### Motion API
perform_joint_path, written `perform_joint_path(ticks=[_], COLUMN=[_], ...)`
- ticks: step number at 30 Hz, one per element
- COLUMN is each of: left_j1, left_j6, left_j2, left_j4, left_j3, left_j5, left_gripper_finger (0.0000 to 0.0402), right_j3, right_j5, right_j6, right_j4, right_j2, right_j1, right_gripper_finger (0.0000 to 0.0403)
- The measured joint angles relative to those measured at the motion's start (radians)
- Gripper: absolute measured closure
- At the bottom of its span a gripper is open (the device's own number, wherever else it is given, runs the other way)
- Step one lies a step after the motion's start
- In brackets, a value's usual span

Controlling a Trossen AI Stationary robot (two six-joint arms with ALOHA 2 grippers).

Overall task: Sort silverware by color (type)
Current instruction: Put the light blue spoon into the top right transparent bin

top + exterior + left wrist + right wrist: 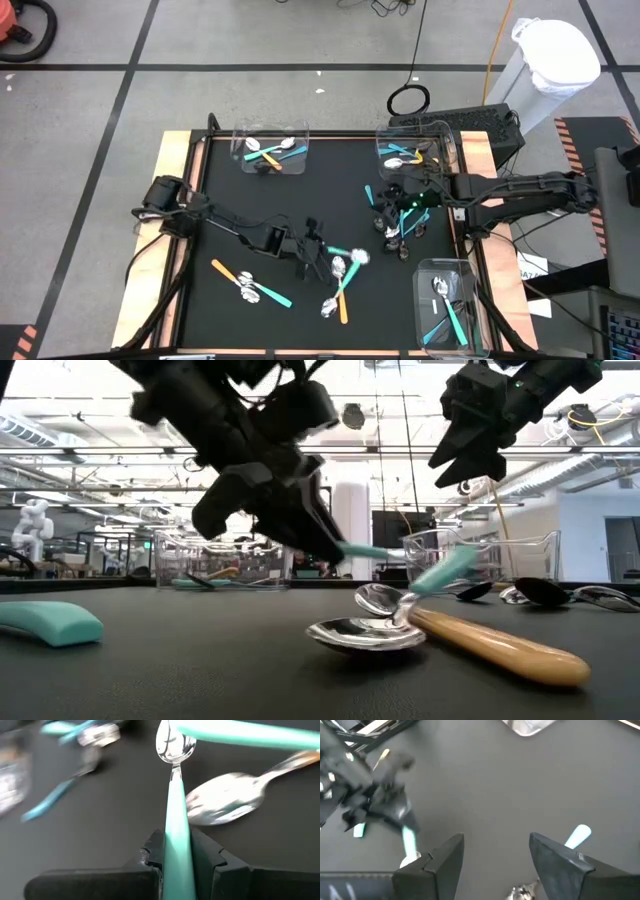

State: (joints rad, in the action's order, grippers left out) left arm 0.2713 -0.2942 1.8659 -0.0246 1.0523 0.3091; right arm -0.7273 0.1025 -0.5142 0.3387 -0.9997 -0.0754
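My left gripper (312,250) is near the middle of the black mat, shut on a teal-handled spoon (345,253) whose silver head (172,744) points toward the table's right. Beside that head lie another teal spoon (440,575) and a large orange-handled spoon (480,645), crossing each other. More spoons lie left of the gripper (250,285). My right gripper (400,225) hangs open above the mat right of centre, high in the low view (470,445), touching nothing. My left gripper pinches the teal handle (176,845) of the spoon between its two fingers (212,862). The handle runs straight out along the fingers, and the head sticks out well ahead of them. In the low view the handle (362,550) is clear of the mat; the head is hidden there.
Three clear bins stand on the mat: far left (272,150) with teal and orange spoons, far right (415,150) with spoons, near right (450,305) with teal spoons. Wooden table edges frame the mat. Bare mat lies between the two far bins.
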Motion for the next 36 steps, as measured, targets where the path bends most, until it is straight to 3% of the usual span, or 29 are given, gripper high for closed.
perform_joint_path(ticks=[3,8,15,24,36], left_j1=[0.007,-0.003,-0.009,-0.001,0.032], left_j6=[0.012,0.074,0.05,-0.127,-0.341], left_j2=[-0.032,-0.037,-0.036,-0.036,-0.035], left_j4=[0.063,0.038,-0.021,-0.025,-0.163], left_j3=[0.0,0.0,0.0,0.0,0.0], left_j5=[0.16,0.338,0.514,0.572,0.579], left_gripper_finger=[0.0355,0.0355,0.0354,0.0354,0.0354], right_j3=[0.0,-0.001,0.0,0.0,0.0], right_j5=[0.001,0.001,-0.002,0.006,0.053], right_j6=[0.002,0.001,-0.011,0.006,0.018], right_j4=[-0.03,-0.094,-0.102,-0.111,-0.148], right_j2=[-0.01,-0.039,-0.124,-0.188,-0.202], right_j1=[0.011,0.032,0.075,0.095,0.095], right_gripper_finger=[0.0181,0.0181,0.0181,0.0181,0.0182])
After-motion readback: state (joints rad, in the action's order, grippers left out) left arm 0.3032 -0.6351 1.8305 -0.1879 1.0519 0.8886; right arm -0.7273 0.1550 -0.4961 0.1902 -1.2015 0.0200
